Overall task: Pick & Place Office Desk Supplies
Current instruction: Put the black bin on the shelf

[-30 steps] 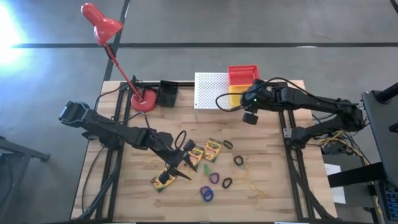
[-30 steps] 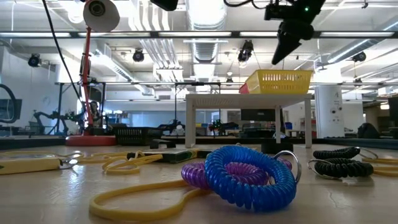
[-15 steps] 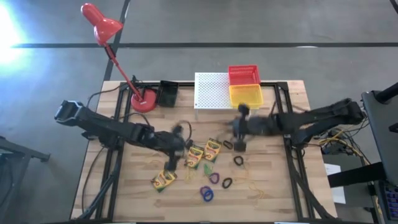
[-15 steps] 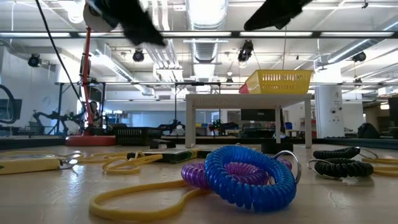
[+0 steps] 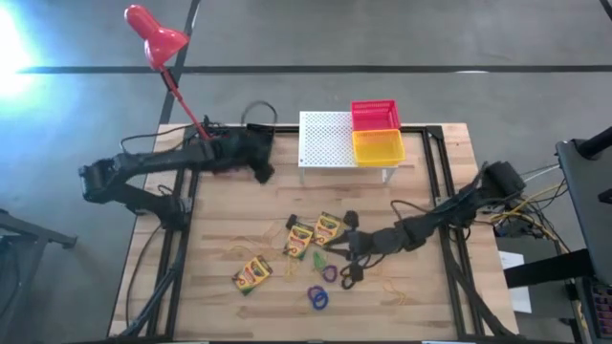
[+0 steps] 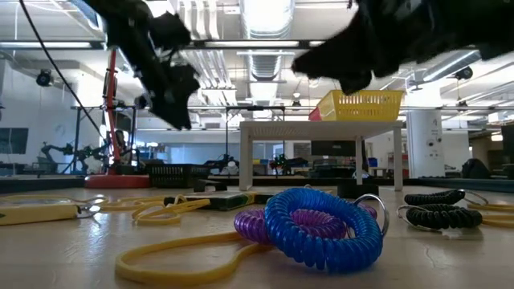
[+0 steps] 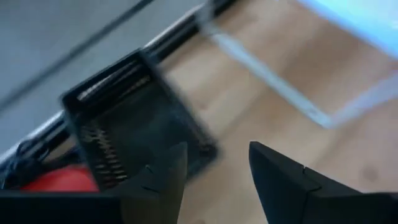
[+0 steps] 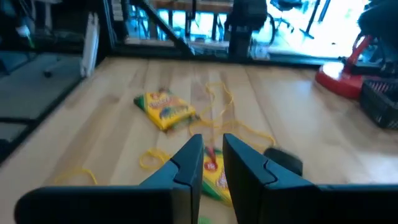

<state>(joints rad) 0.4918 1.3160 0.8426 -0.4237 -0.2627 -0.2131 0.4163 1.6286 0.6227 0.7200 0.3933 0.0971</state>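
Over the black tray (image 5: 258, 143), left gripper (image 5: 265, 174) jaws part open, empty; right gripper (image 5: 346, 250) near crayon boxes (image 5: 328, 229), jaws narrowly parted, empty.

No text, label, brand or number can be read in any view. The crayon boxes (image 5: 328, 229) carry printing on their yellow-and-green faces (a darker band shows across each), but it is too small and blurred to make out, from above and from the right wrist alike (image 8: 165, 109). The bins, the stand and the lamp show no lettering.
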